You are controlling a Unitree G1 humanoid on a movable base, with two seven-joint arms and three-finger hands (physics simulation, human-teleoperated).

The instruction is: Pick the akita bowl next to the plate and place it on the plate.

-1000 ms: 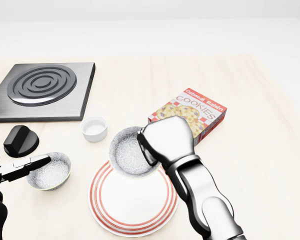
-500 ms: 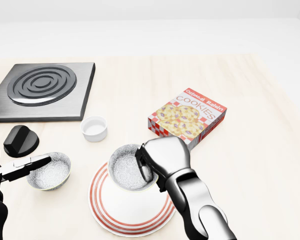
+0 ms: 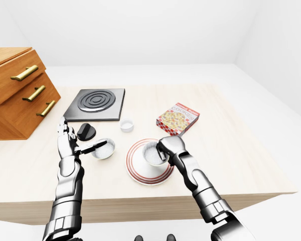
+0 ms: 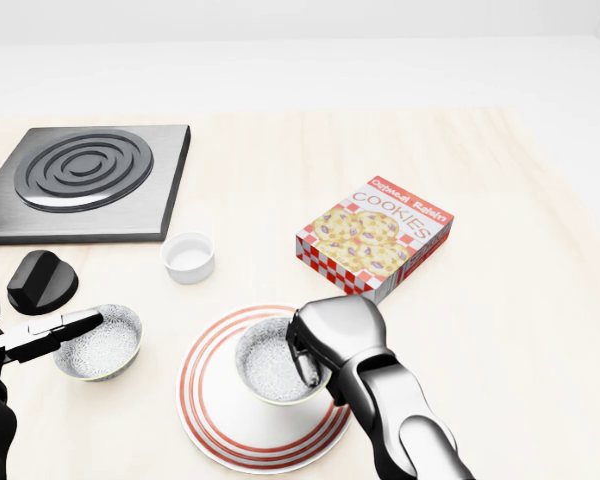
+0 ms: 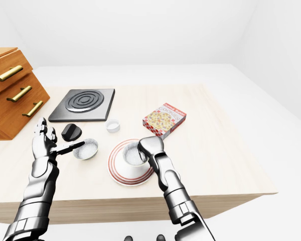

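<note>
Your right hand (image 4: 335, 335), gripping the rim, now has the akita bowl (image 4: 268, 368) lowered onto the plate (image 4: 205, 405) centre: release

pale wood table (image 3: 231, 150), wooden drawer cabinet (image 3: 15, 93) with brass handles at left, plain white walls, floor.

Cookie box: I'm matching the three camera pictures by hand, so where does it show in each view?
Left-eye view: cookie box right of centre, above and right of the red-ringed plate.
Head view: cookie box right of centre, at mid height.
Right-eye view: cookie box just right of centre, at mid height.
Shared landmark: the red-ringed plate lies below and left of the box in all three views.
</note>
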